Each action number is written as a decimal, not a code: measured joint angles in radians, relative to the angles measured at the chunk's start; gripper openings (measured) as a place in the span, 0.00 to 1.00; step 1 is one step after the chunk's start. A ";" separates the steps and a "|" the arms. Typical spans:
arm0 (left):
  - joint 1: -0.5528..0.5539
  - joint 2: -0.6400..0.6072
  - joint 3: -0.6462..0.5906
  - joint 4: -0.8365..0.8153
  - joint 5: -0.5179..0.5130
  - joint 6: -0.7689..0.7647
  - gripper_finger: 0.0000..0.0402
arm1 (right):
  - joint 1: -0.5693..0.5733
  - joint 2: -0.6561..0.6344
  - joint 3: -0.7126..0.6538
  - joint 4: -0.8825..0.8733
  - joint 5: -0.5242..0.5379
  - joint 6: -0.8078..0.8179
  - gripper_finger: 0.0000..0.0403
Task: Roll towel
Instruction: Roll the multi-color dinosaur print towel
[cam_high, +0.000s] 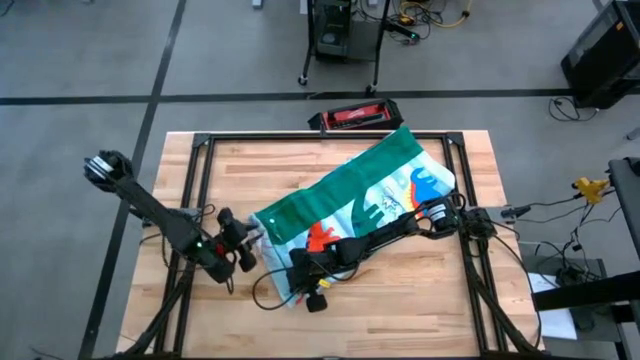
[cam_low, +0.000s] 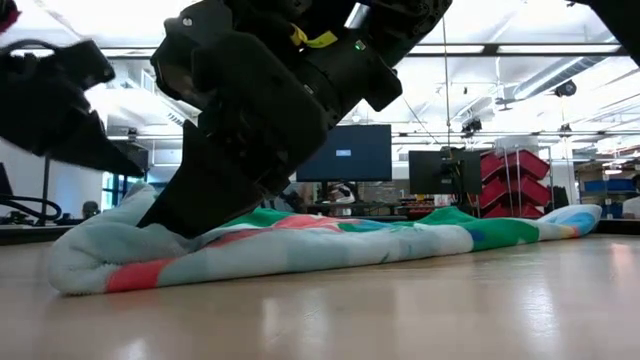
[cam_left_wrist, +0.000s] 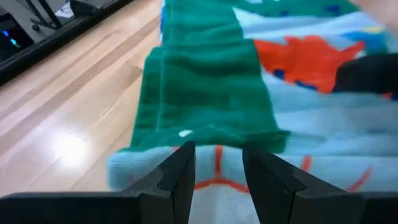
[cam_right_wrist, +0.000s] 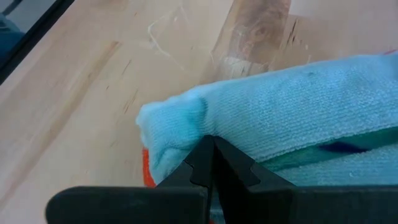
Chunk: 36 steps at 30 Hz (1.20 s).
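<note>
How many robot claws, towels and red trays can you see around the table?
Robot claws: 2, the left claw by the towel's near corner and the right claw pressed shut on the cloth.
Towels: 1, the dinosaur towel, partly folded, green band showing.
Red trays: 1, the red tray at the table's far edge.
Total: 4 things.

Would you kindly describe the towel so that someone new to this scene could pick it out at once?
On the wooden table, the towel lies diagonally across the middle, partly folded over itself. The right gripper, shut, presses at its near end, with the left gripper beside it. It is the only cloth there: wide green band on a pale striped face printed with red and blue dinosaurs.
</note>
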 joint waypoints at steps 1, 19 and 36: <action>0.000 0.029 0.000 0.001 0.000 -0.017 0.30 | 0.000 0.000 0.000 0.000 0.002 0.005 0.00; 0.113 0.405 0.004 0.061 -0.081 -0.228 0.30 | 0.006 -0.046 0.001 0.022 0.013 -0.048 0.00; 0.087 0.253 0.001 -0.111 0.091 -0.232 0.30 | -0.158 0.060 0.007 0.291 -0.053 -0.177 0.00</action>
